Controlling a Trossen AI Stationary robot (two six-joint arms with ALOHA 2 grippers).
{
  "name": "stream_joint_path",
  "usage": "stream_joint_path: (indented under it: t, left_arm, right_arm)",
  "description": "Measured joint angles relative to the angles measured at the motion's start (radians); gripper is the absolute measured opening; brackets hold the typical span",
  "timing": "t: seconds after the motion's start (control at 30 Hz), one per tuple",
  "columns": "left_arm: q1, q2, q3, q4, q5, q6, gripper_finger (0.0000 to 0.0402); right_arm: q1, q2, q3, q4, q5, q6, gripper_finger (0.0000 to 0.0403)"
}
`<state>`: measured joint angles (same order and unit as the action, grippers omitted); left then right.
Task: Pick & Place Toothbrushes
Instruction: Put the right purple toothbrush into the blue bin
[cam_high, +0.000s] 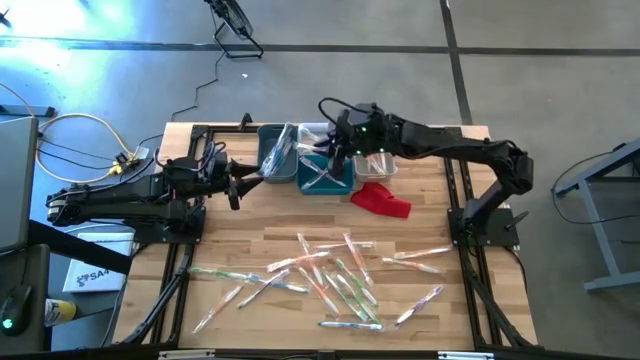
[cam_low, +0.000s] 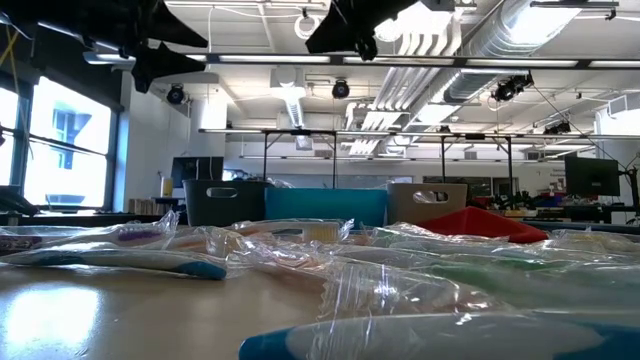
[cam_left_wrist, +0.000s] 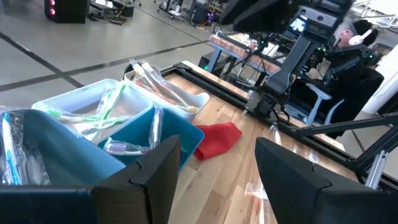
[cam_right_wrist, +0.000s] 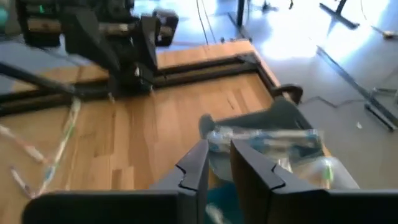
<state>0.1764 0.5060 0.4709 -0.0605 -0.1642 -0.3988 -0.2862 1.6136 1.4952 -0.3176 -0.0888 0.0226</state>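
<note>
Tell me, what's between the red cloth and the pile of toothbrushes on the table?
Nothing. In the high view, only bare wood of the table lies between the red cloth and the scattered toothbrushes.

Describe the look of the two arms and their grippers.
Both arms are dark, nearly black, built of jointed segments with black cables looped along them. The left gripper has two broad, flat, angular black fingers. The right gripper has the same blocky dark fingers. A small green light glows on the right arm near its wrist.
</note>
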Motion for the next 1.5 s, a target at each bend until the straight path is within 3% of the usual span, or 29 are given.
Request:
stream_joint_path:
  t: [0.2,0.53,0.73,1.13,1.5]
  left_arm:
    - [0.000,0.000,0.000,-0.026,0.000,0.000,0.0206]
    - [0.000,0.000,0.000,-0.025,0.000,-0.004,0.0206]
    - [0.000,0.000,0.000,-0.025,0.000,-0.027,0.0206]
    - [0.000,0.000,0.000,-0.050,0.000,0.001,0.0206]
    - [0.000,0.000,0.000,-0.055,-0.001,0.001,0.0206]
  right_arm:
    - [0.033,-0.077,0.000,-0.117,0.093,-0.027,0.0009]
    - [0.146,-0.148,0.000,-0.344,0.236,0.053,0.0003]
    - [0.221,-0.148,0.000,-0.426,0.246,0.073,0.0003]
    - [0.298,-0.154,-0.121,-0.409,0.248,0.262,0.0003]
    - [0.357,-0.154,-0.155,-0.445,0.330,0.583,0.0003]
